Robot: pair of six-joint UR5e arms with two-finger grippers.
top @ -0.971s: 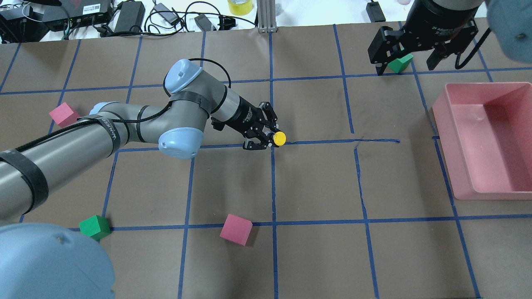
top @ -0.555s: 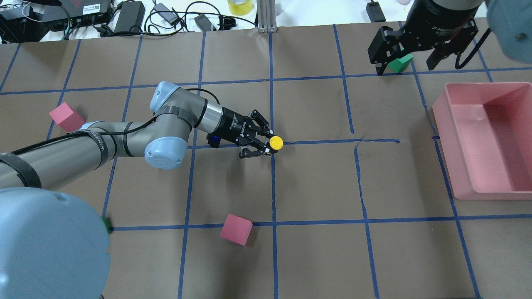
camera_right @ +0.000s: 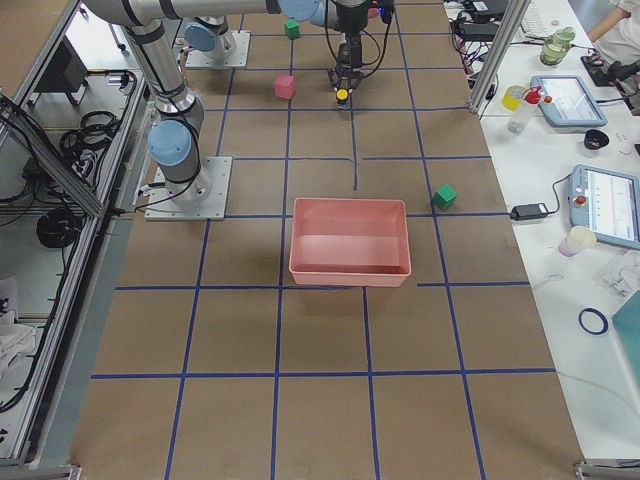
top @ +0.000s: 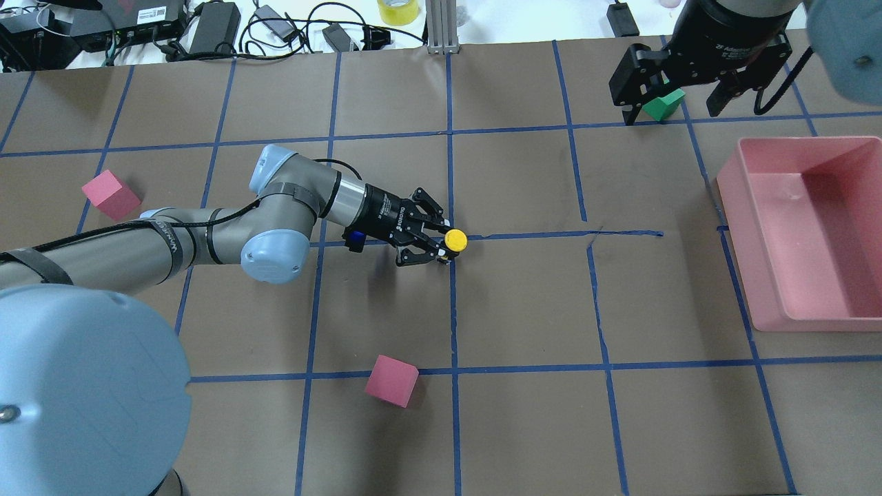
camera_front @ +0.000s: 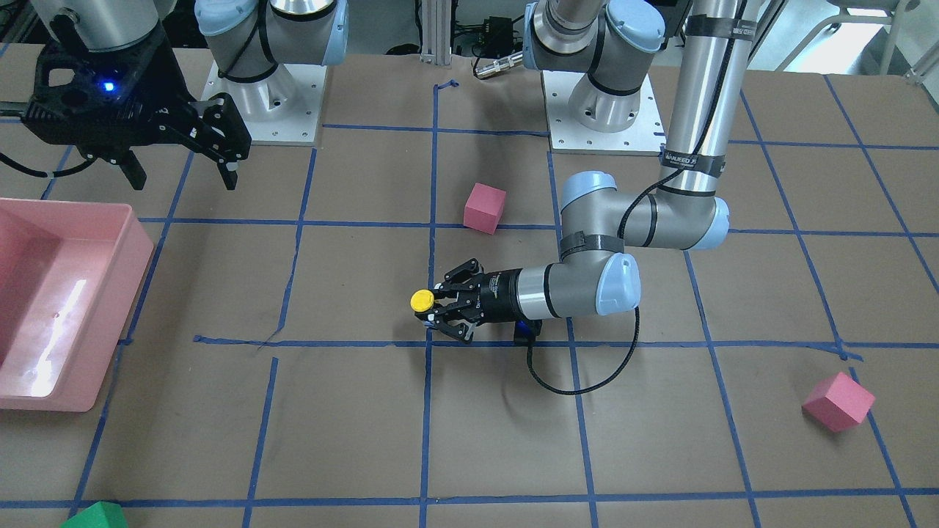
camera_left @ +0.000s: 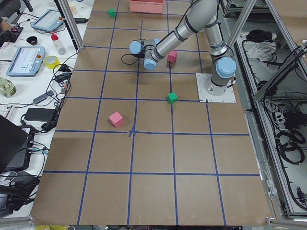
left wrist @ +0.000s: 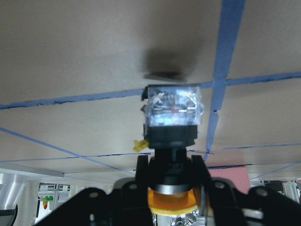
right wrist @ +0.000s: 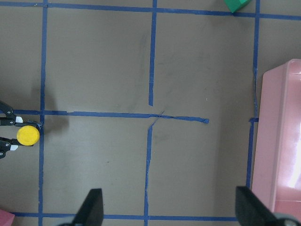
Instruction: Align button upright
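Observation:
The button, with its yellow cap (top: 455, 240) facing up, is held in my left gripper (top: 446, 245) at the middle of the table, where two blue tape lines cross. The left wrist view shows its black body (left wrist: 171, 136) between the fingers and its white/blue contact block (left wrist: 173, 108) pointing at the table, close above it. I cannot tell whether it touches. The cap also shows in the front view (camera_front: 422, 300) and in the right wrist view (right wrist: 28, 135). My left forearm slopes down from a high elbow to the wrist. My right gripper (top: 672, 110) is open and empty, high at the far right.
A pink bin (top: 758, 227) stands at the right edge. A green cube (top: 663, 105) lies below the right gripper. Pink cubes lie at the front centre (top: 391, 380) and far left (top: 110, 194). Another green cube (camera_left: 172, 97) sits near the left arm's base.
My left wrist has turned a little. The button has moved slightly left and toward the robot. The shoulder now hides the near green cube in the overhead view.

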